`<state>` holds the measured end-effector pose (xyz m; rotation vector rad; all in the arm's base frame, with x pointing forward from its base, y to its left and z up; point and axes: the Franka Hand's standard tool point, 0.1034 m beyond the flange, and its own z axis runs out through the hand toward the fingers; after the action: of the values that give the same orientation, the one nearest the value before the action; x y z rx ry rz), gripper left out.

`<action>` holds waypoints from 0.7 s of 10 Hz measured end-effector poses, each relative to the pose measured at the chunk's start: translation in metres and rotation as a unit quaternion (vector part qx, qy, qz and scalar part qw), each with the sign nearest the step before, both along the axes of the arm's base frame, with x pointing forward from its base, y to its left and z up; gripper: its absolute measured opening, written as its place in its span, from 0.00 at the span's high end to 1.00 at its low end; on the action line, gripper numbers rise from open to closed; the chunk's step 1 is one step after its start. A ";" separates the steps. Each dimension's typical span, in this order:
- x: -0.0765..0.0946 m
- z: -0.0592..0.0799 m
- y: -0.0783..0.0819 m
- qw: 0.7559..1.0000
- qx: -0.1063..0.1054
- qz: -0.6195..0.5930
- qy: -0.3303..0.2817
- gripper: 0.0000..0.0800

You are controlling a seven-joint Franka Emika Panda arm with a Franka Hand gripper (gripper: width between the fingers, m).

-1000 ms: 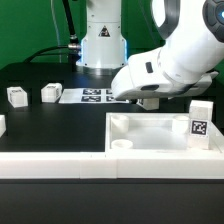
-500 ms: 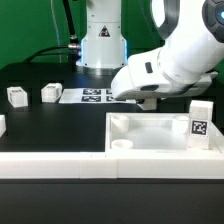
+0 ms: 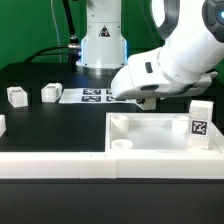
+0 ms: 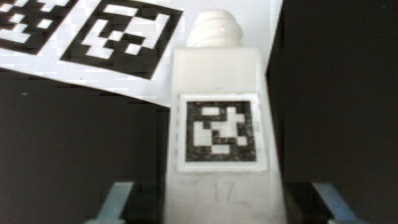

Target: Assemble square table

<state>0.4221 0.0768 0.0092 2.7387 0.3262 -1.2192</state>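
1. In the exterior view, the white arm (image 3: 170,60) hangs low over the black table (image 3: 50,125), just behind the tabletop (image 3: 160,136). The tabletop is a white square slab with a raised rim and round corner sockets. Over the last second the arm's pose looks unchanged and it stays in the same spot.
2. In the wrist view, the gripper (image 4: 226,200) straddles a white leg (image 4: 222,90). The leg lies flat on the black surface with its tag facing up and its narrow tip towards the marker board (image 4: 89,35).
3. The fingers (image 4: 121,200) sit one on each side of the leg's wider end. A thin dark strip seems to part each from the leg, but the blur hides whether they press on it.
4. An upright leg (image 3: 200,120) stands at the slab's edge on the exterior view's right. Two loose legs (image 3: 17,96) lie well apart on its left.
5. The standstill probably means the leg is being grasped. The visible sockets look empty, so the next move would be to lift the leg and carry it to one.
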 end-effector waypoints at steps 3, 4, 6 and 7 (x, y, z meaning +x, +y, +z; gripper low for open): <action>0.054 0.044 0.000 0.999 0.013 -0.012 -0.036 0.64; 0.071 0.068 -0.007 0.997 0.024 -0.039 -0.058 0.64; 0.071 0.081 -0.018 0.995 0.028 -0.059 -0.077 0.64; 0.071 0.074 -0.015 0.995 0.029 -0.055 -0.077 0.64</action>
<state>0.4933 0.0618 0.0833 2.9133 0.1978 -1.0296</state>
